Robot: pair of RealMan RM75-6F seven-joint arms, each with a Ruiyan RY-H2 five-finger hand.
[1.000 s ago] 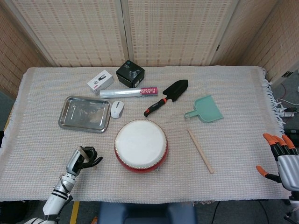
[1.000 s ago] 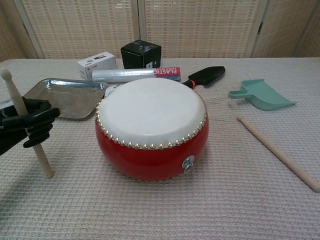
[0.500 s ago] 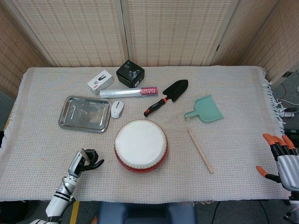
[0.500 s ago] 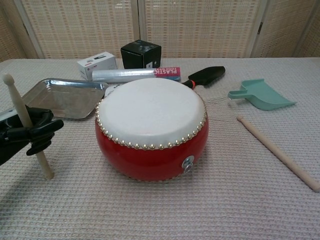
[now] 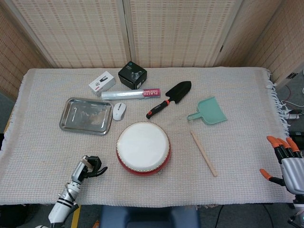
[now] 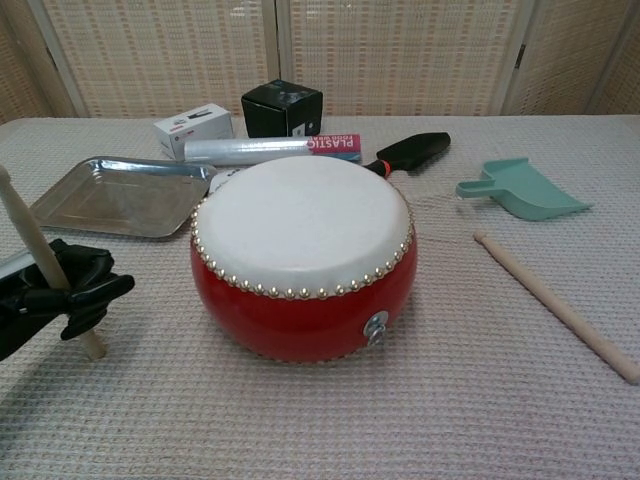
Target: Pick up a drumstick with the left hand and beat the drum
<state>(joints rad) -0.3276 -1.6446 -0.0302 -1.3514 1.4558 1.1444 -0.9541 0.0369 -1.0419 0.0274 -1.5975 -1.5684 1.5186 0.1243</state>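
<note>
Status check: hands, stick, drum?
Left hand grips drumstick, left of drum. Right hand open at table edge, holds nothing. Nothing between drumstick and drumhead.

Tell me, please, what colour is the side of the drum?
Red, under a white top, with a row of metal studs; the drum shows best in the chest view.

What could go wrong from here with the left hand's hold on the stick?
1. The left hand grips the drumstick near its lower end, so a swing may lever it loose.
2. The hand sits low beside the red drum; a flat swing could hit the studded rim, not the skin.
</note>
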